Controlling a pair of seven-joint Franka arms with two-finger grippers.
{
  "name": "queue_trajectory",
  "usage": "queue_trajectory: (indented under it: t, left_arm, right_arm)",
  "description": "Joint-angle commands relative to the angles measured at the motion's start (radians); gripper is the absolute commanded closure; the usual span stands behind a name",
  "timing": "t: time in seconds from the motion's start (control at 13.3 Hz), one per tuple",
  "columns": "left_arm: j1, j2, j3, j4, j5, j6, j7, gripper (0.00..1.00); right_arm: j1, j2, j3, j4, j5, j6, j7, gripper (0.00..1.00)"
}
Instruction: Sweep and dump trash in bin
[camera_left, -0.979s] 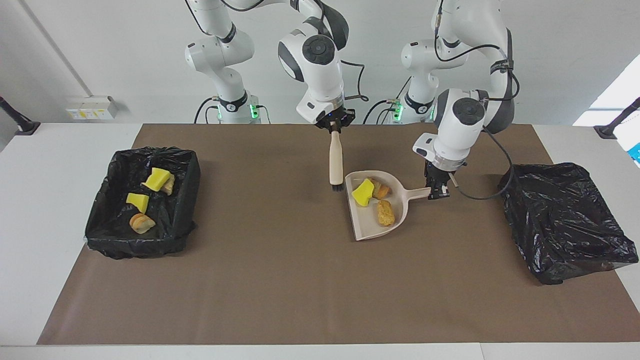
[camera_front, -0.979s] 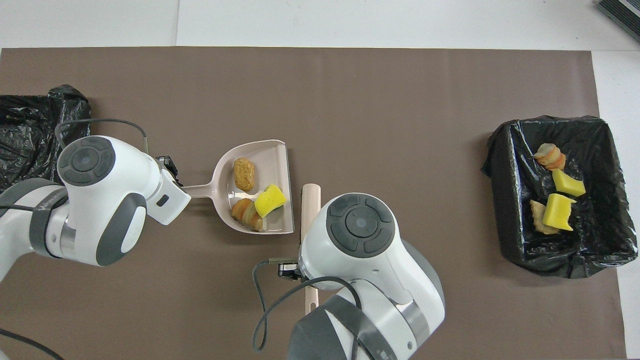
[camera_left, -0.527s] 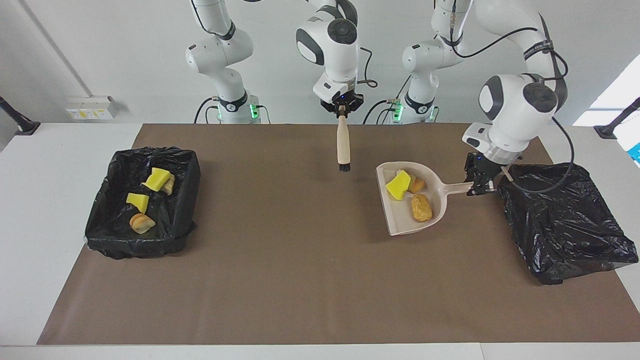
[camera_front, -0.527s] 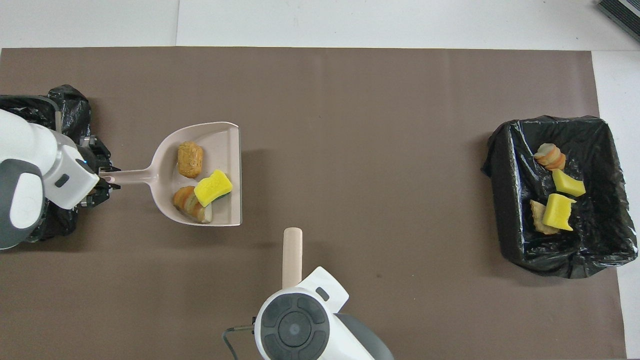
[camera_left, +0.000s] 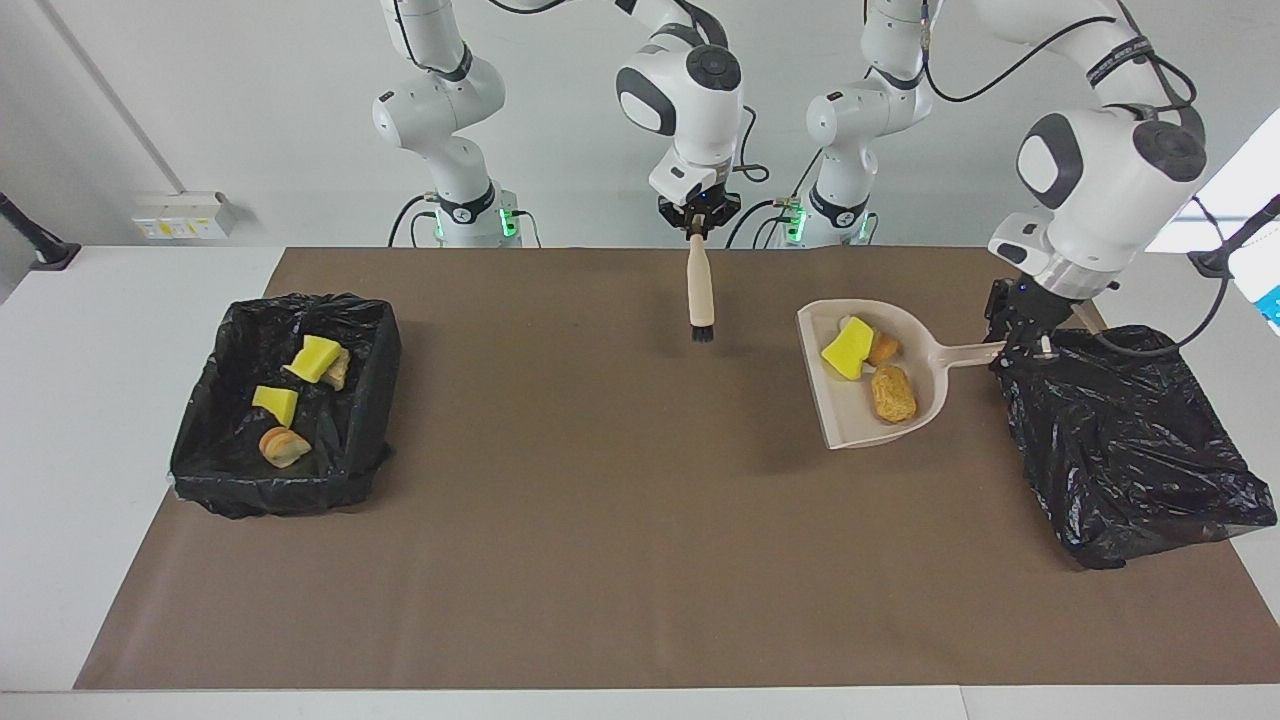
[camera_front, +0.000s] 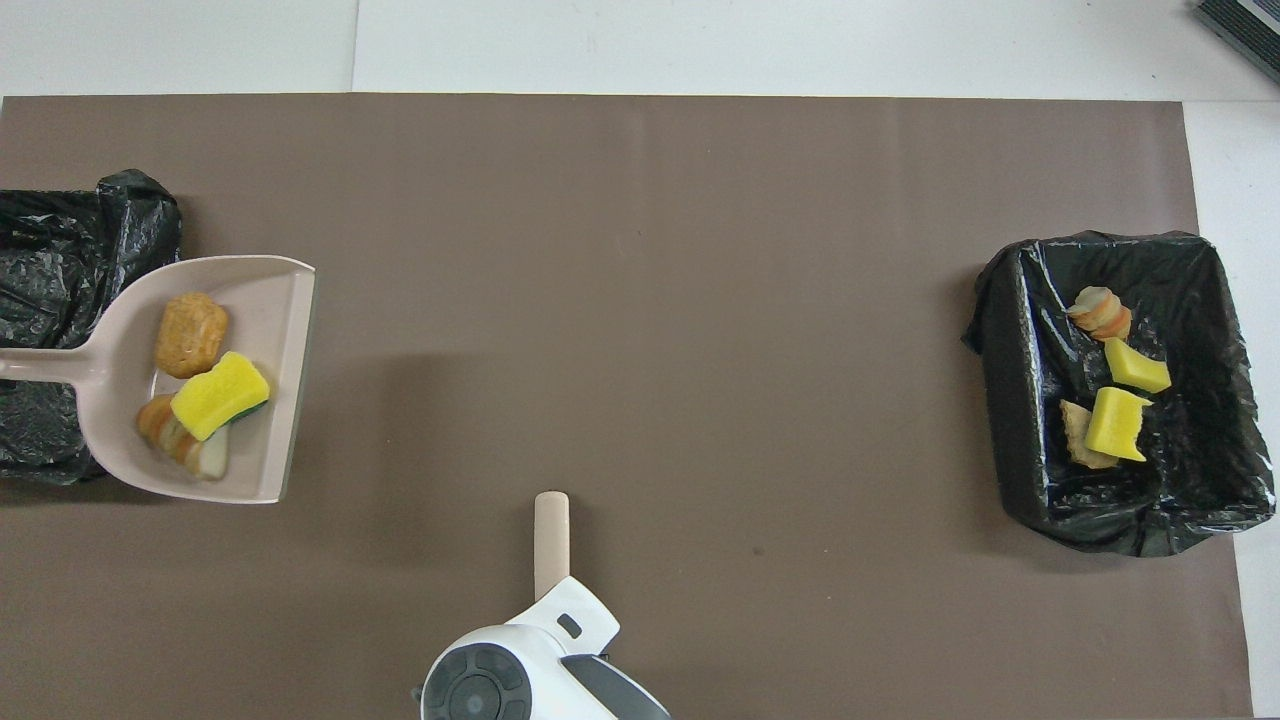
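The left gripper (camera_left: 1012, 350) is clamping the dustpan (camera_left: 850, 420) handle, carrying three scraps (camera_left: 868, 365) toward the bin (camera_left: 1130, 450) beside it — tipping comes next; the right gripper (camera_left: 698, 224) is gripping the brush (camera_left: 700, 290), moving it back and down.

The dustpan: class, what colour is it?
The dustpan is pale beige, clearest in the overhead view.

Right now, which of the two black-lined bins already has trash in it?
The open bin at the right arm's end holds four scraps; the bin beside the lifted dustpan shows none, and three scraps still ride in that dustpan.
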Motion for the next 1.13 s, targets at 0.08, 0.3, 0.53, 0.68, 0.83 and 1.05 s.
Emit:
queue_trajectory:
  t: [0.08,0.3,0.53,0.68,0.83,1.05]
  left_arm:
    - [0.138,0.059,-0.008,0.109,-0.003,-0.031,0.162,1.0]
    - [0.186,0.114,-0.005,0.207,0.086,-0.054,0.194,1.0]
    - [0.199,0.223,0.057,0.371,0.134,-0.091,0.2,1.0]
    - [0.151,0.243,0.143,0.379,0.138,-0.027,0.258,1.0]
    - [0.145,0.253,0.178,0.377,0.147,0.055,0.259,1.0]
    - [0.143,0.284,0.201,0.376,0.174,0.162,0.242,1.0]
  right_arm:
    - [0.026,0.013,0.0,-0.007,-0.029,0.039,0.007,1.0]
    - [0.016,0.027,-0.001,0.048,-0.067,-0.005,0.007,0.0]
    - [-0.018,0.029,-0.004,0.108,-0.104,-0.031,0.002,0.0]
    - [-0.052,0.027,-0.004,0.133,-0.141,-0.041,-0.022,0.0]
    - [-0.116,0.004,-0.004,0.154,-0.142,-0.103,-0.121,0.0]
    - [-0.255,-0.045,-0.004,0.222,-0.144,-0.205,-0.312,0.0]
